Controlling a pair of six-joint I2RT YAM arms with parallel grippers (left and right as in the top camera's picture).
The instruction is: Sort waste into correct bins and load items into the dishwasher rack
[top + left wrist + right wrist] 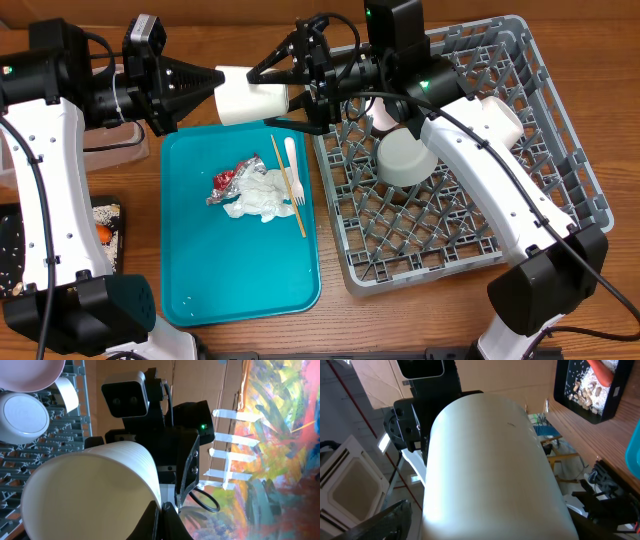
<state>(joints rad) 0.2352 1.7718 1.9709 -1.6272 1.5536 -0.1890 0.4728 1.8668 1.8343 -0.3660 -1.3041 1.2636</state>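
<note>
My left claw [218, 85] grips the white cup [250, 95] in mid-air just left of the dishwasher rack [420, 265], my right claw [268, 97] spread unclenched around it; bowls [405, 160] and plate [383, 115] are racked, while napkin [262, 192], wrapper [228, 180], stick [290, 200] and fork [292, 165] lie on the teal tray [240, 280].

Bare near half of the rack [430, 240] — bowls [405, 160], plate [30, 372] beyond

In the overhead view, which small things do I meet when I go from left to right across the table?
Orange carrot → red-and-silver wrapper → crumpled napkin → greyish bowl → white bowl.
</note>
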